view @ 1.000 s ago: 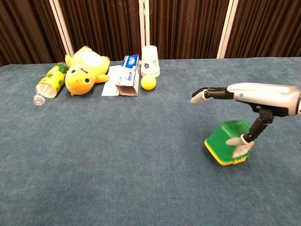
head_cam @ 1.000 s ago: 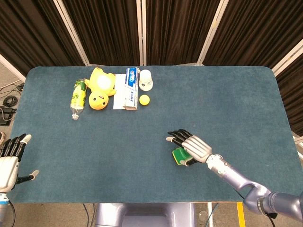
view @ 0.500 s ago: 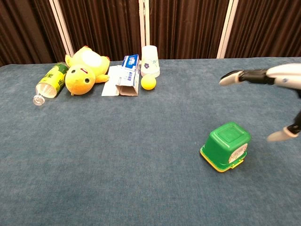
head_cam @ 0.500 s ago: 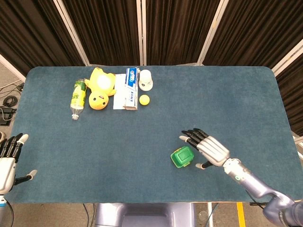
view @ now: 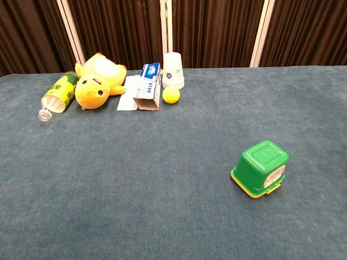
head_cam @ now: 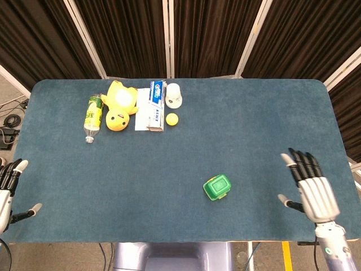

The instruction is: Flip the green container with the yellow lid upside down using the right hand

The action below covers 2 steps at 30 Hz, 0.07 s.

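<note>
The green container (head_cam: 217,188) (view: 261,168) stands alone on the blue table with its green base up and its yellow lid against the cloth. My right hand (head_cam: 311,187) hovers near the table's front right edge, well right of the container, fingers spread and holding nothing; the chest view does not show it. At the front left corner, only the fingers, thumb and part of the palm of my left hand (head_cam: 8,186) show, spread and holding nothing.
At the back left lie a plastic bottle (head_cam: 92,116) (view: 58,97), a yellow plush toy (head_cam: 120,105) (view: 98,80), a toothpaste box (head_cam: 155,99) (view: 148,82), a small yellow ball (head_cam: 171,118) (view: 172,95) and a white paper cup (head_cam: 174,94) (view: 173,70).
My right hand let go of the container, which now stands lid-down, and withdrew to the right and toward the front edge, leaving the chest view. The left hand slid slightly left.
</note>
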{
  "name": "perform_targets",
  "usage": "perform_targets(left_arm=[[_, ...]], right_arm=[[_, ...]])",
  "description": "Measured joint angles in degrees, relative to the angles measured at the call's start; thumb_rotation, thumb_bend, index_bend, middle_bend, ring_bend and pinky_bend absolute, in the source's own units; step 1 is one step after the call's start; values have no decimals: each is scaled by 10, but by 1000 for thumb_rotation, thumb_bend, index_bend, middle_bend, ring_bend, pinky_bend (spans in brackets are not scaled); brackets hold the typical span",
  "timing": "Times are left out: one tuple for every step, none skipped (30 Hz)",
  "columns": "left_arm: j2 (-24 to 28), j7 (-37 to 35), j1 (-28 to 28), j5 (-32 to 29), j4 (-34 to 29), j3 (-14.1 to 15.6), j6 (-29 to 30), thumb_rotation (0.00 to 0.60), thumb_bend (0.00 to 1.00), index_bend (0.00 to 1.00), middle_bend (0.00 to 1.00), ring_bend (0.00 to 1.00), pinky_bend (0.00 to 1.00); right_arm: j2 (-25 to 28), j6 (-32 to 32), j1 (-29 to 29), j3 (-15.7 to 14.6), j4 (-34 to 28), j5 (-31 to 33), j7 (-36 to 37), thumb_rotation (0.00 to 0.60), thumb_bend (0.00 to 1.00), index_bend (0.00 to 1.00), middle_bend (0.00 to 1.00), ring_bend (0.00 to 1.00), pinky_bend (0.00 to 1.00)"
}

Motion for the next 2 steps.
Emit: perform_targets(left_arm=[[1, -3, 0, 2, 1, 1, 0, 600, 0, 0, 0, 0, 0], [2, -4, 0, 3, 1, 1, 0, 600, 0, 0, 0, 0, 0]], right_arm=[[-1, 10, -10, 3, -2, 2, -7, 600, 0, 0, 0, 0, 0], [-2, 15, -15, 5, -4, 2, -12, 600, 0, 0, 0, 0, 0]])
